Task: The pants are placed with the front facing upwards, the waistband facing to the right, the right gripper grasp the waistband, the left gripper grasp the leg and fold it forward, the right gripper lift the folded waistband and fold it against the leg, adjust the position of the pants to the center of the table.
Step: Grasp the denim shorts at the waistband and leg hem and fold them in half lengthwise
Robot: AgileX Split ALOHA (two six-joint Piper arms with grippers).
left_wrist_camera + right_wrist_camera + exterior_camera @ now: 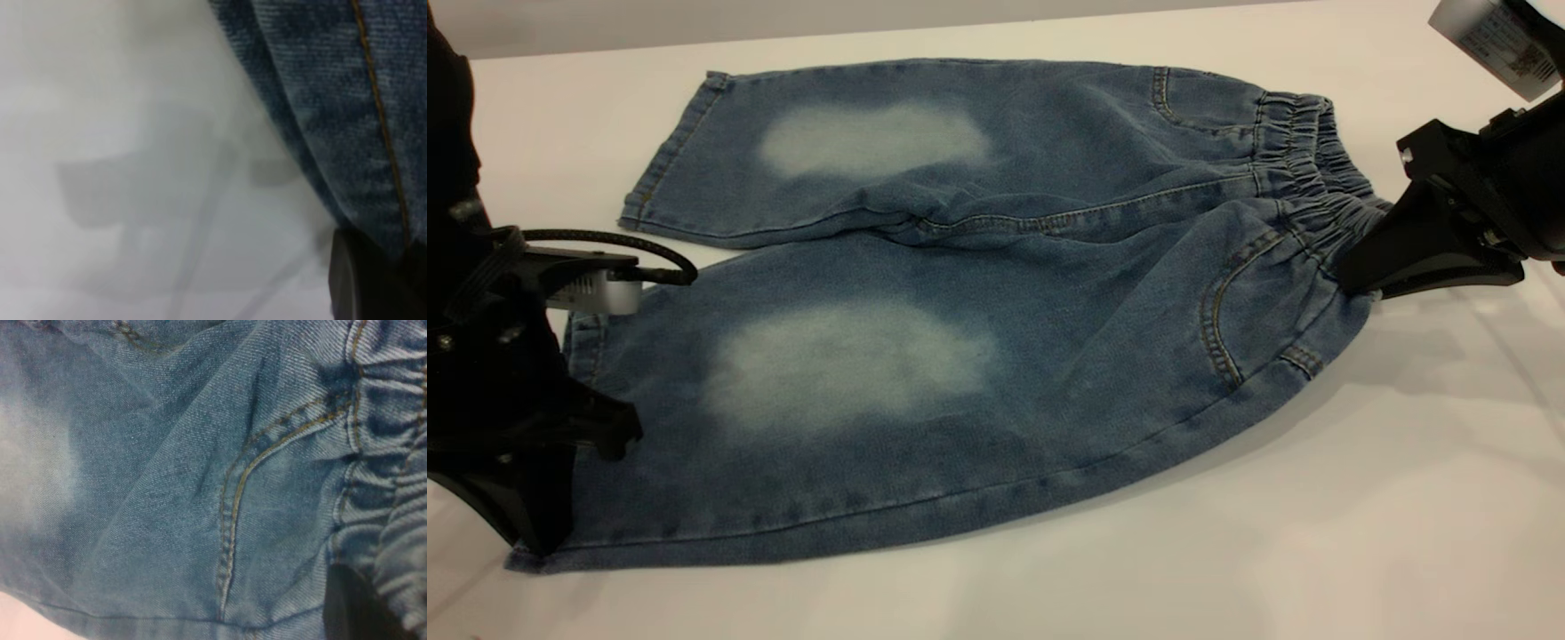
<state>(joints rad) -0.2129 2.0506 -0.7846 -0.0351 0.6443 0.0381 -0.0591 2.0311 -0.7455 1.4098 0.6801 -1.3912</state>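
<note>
The blue denim pants lie flat on the white table, front up, with a pale faded patch on each leg. The gathered waistband is at the right. My right gripper is low at the near end of the waistband and shut on it. In the right wrist view ruched waistband drapes over a dark fingertip. My left gripper is down at the near leg's hem at the left, shut on the leg. In the left wrist view the hem runs into a black fingertip.
A thin black cable loops from the left arm to a small module on that arm. A white labelled module sits on the right arm at the top right. Bare tabletop stretches in front of the pants and to the right.
</note>
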